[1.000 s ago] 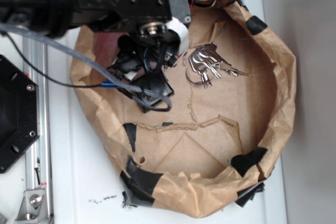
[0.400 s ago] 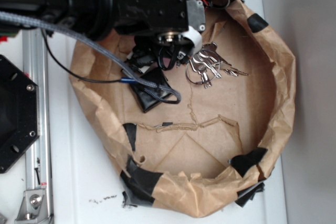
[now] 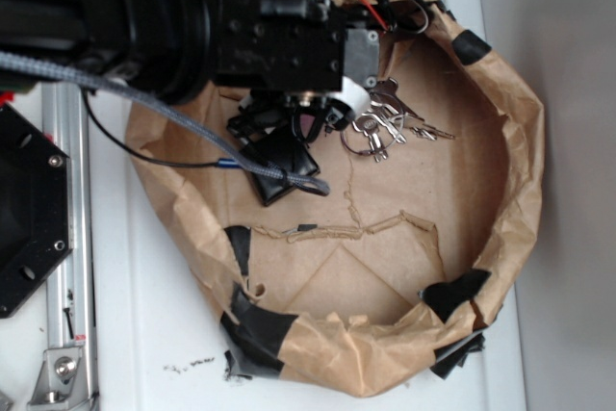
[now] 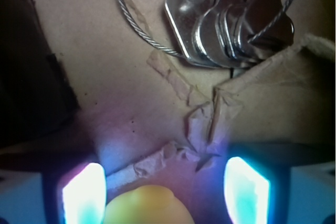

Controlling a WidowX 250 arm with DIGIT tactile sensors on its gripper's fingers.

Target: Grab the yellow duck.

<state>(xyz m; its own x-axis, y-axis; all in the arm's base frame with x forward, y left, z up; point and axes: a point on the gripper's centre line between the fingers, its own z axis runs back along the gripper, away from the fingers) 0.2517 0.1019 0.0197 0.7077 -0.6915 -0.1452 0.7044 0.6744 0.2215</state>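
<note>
I see gripper [image 4: 165,192] spread, unclenched | duck [image 4: 144,205] between fingers [image 4: 84,192] | keys [image 4: 226,24] beyond

A white tabletop [image 3: 135,334] lies beside a grey surface [image 3: 568,64], softly lit.

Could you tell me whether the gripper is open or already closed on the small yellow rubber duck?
Open: in the wrist view the gripper fingers stand wide, the small yellow rubber duck between them.

Bare paper floor [image 4: 131,77] is left open ahead of the fingers [image 4: 84,192]; passage is blocked by keys [image 4: 226,24] beyond and black box [image 3: 284,166] alongside.
</note>
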